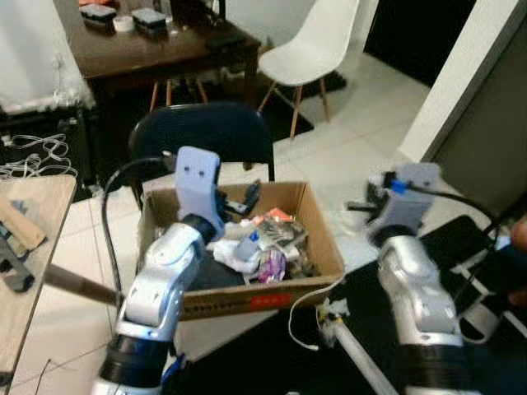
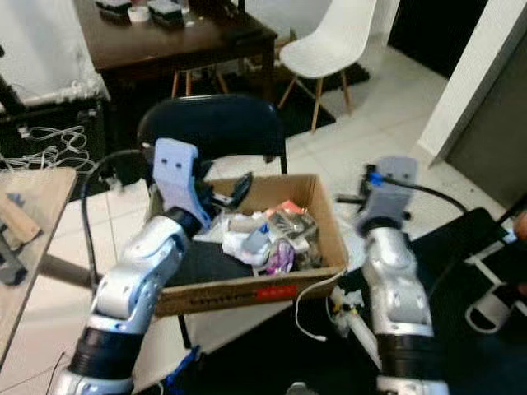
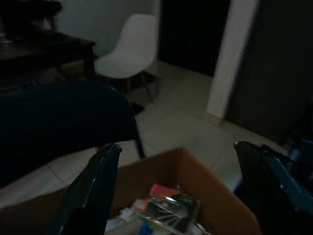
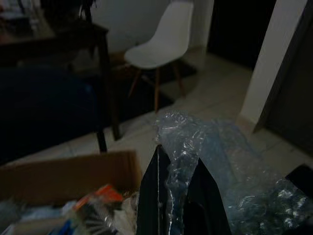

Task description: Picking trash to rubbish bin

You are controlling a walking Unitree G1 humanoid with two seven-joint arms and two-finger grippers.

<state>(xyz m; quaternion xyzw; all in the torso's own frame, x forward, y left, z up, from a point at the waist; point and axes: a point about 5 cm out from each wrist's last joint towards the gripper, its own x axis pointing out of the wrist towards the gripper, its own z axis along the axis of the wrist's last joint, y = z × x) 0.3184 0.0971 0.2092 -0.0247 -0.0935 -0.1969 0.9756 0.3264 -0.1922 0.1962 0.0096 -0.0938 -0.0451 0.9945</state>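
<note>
Tiled floor: right pincer pinches plastic wrap (beside box).

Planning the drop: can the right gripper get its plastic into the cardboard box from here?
Probably yes. The right gripper, shut on crumpled clear plastic, sits just beside the cardboard box, whose top is open.

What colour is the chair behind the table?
White: the chair has a white seat on wooden legs, clearest in the left eye view.
</note>
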